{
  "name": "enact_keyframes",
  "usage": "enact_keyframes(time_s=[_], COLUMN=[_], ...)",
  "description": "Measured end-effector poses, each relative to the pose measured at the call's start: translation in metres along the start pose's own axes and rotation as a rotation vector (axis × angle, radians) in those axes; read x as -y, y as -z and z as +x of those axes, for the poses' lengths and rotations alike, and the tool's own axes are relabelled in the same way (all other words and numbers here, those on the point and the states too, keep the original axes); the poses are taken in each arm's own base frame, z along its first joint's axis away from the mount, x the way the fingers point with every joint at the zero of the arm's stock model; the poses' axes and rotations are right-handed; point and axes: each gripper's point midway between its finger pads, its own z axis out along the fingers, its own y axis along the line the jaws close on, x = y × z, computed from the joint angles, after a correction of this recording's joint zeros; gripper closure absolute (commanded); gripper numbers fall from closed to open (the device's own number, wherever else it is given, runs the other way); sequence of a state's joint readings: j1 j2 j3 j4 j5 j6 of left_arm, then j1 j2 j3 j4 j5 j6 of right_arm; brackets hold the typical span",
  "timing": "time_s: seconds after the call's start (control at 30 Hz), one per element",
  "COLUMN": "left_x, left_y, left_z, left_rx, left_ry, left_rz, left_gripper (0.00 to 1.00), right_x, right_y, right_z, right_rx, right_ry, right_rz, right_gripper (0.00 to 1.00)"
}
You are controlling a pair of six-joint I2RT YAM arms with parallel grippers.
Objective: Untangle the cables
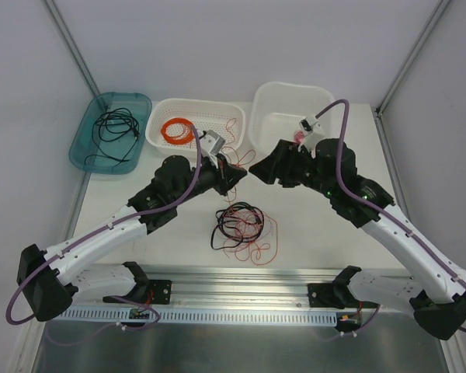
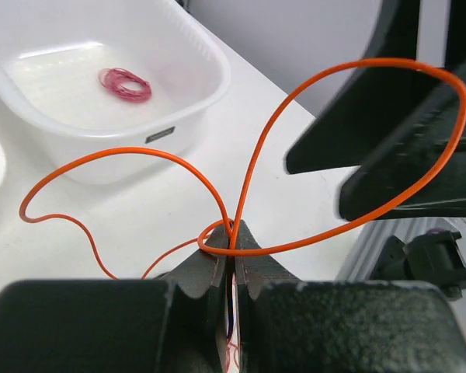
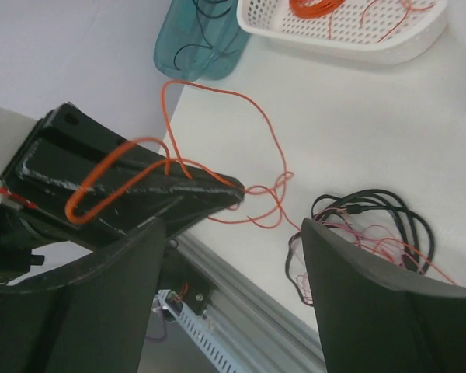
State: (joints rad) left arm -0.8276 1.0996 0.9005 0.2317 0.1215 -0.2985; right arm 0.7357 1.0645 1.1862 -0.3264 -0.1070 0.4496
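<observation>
The cables (image 1: 239, 227) lie as a loose tangle of black, orange-red and pinkish wires on the white table between my two arms, also at the right of the right wrist view (image 3: 373, 225). My left gripper (image 2: 231, 237) is shut on a thin orange wire (image 2: 396, 61) that loops out above its tips. From above, the left gripper (image 1: 239, 177) hangs over the table behind the tangle. My right gripper (image 3: 233, 260) stands open just to the right of it, tip to tip (image 1: 255, 169), with nothing between its fingers. The orange wire (image 3: 233, 95) trails from the left gripper's tips toward the tangle.
At the back stand a teal tray (image 1: 81, 144) with a black cable, a white perforated basket (image 1: 159, 140) with a neat orange coil (image 1: 177, 130), and a white tub (image 1: 264, 105) with a small pink coil (image 2: 124, 84). A metal rail (image 1: 241, 276) runs along the near edge.
</observation>
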Motion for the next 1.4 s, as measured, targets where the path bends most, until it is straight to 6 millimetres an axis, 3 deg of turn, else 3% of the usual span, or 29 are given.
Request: enact_keyframes(time_s=[0.23, 0.37, 0.53, 0.7, 0.87, 0.97, 1.03, 1.23, 1.33, 1.37, 1.4], left_x=[-0.032, -0.054, -0.086, -0.126, -0.181, -0.218, -0.243, -0.304, -0.317, -0.319, -0.32], left_y=[0.006, 0.004, -0.008, -0.035, -0.071, -0.095, -0.109, -0.135, -0.138, -0.136, -0.135], left_z=[-0.022, -0.062, -0.121, -0.159, -0.167, -0.155, -0.137, -0.051, -0.006, 0.005, 0.013], left_rx=[0.033, 0.087, 0.159, 0.186, 0.162, 0.127, 0.089, -0.071, -0.155, -0.178, -0.198], left_ry=[-0.032, -0.077, -0.134, -0.171, -0.186, -0.175, -0.159, -0.077, -0.024, -0.011, -0.003], left_rz=[-0.101, -0.159, -0.223, -0.265, -0.323, -0.348, -0.367, -0.422, -0.438, -0.442, -0.446], left_gripper=[1.0, 1.0, 1.0, 1.0, 1.0, 1.0, 1.0, 1.0, 0.73, 0.53, 0.45], right_x=[0.015, 0.026, 0.046, 0.076, 0.099, 0.105, 0.107, 0.117, 0.121, 0.122, 0.124], right_y=[0.04, 0.072, 0.103, 0.105, 0.105, 0.106, 0.107, 0.104, 0.1, 0.097, 0.096], right_z=[-0.014, -0.022, -0.018, 0.005, 0.028, 0.034, 0.036, 0.043, 0.047, 0.049, 0.051], right_rx=[0.083, 0.15, 0.209, 0.159, 0.088, 0.071, 0.067, 0.042, 0.018, 0.007, 0.0], right_ry=[0.097, 0.147, 0.184, 0.202, 0.221, 0.23, 0.235, 0.242, 0.243, 0.244, 0.244], right_rz=[0.094, 0.148, 0.205, 0.292, 0.35, 0.362, 0.368, 0.398, 0.413, 0.417, 0.421], right_gripper=[0.08, 0.01, 0.03, 0.03, 0.03, 0.03, 0.03, 0.03, 0.03, 0.03, 0.03])
